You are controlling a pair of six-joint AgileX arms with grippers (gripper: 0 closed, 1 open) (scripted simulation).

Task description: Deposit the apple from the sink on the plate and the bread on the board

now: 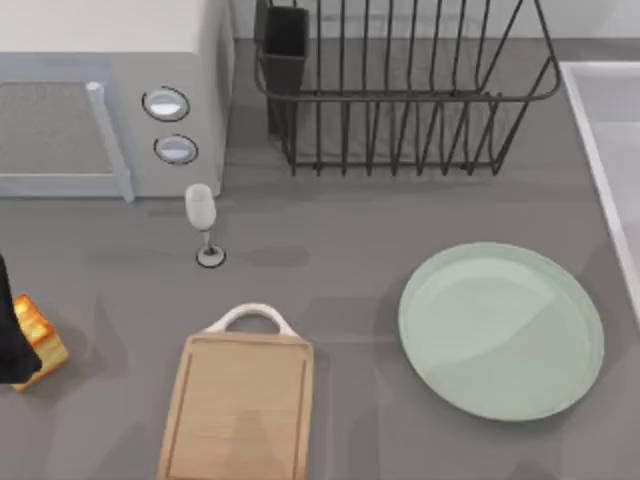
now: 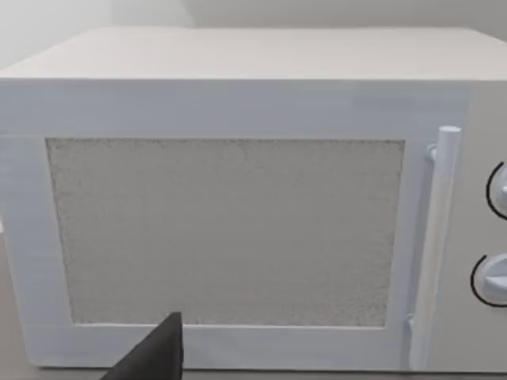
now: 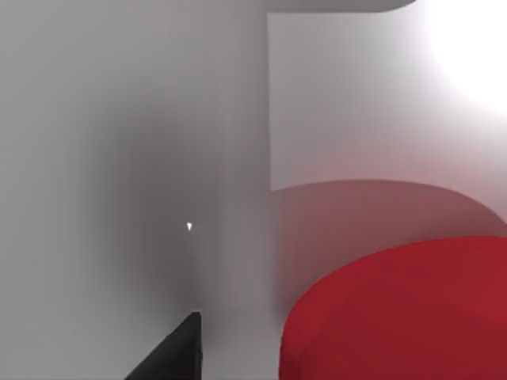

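Observation:
The bread (image 1: 38, 338), a golden-topped cube, lies on the grey counter at the far left edge. My left gripper (image 1: 12, 330) is a dark shape right against the bread's left side. The wooden board (image 1: 240, 410) with its white handle lies at the front, left of centre. The mint-green plate (image 1: 500, 330) sits bare to its right. The sink (image 1: 600, 110) shows its pale rim at the right edge. Down inside the sink (image 3: 119, 158), my right gripper (image 3: 265, 348) is open. One dark finger (image 3: 178, 348) stands apart from the red apple (image 3: 396, 309) close beside it.
A white microwave (image 1: 100, 90) fills the back left and faces the left wrist camera (image 2: 230, 229). A black wire dish rack (image 1: 400, 100) stands at the back centre. A wine glass (image 1: 203, 215) stands upright just behind the board's handle.

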